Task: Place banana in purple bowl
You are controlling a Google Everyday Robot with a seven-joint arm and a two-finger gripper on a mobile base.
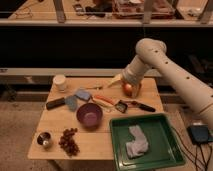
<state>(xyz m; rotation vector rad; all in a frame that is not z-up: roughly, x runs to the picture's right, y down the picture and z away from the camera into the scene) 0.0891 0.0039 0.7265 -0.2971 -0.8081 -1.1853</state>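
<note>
**Wrong Pick, Crowded Approach**

Find the pincer [127, 86] near the far right corner of the bench [55, 120], spread wide, down by a round orange-red fruit [134, 90], with no banana in it. Look for the banana [106, 103] toward the far right of the bench, propped against that round fruit, well away from the purple bowl [81, 116].

Beware of the orange-red stick [102, 97] lying to the banana's left: easy to close on that instead. Mind the black brush [125, 105] on the near side as well; likely to be knocked or pinched on the way down.

Expect trouble from a shallow bite on a low, rounded fruit: could roll, slip out, or skid into the round fruit and shove it. Keep the carry high enough to clear the rim; otherwise might tip the bowl toward the near edge, or drop the fruit short onto the bench.
</note>
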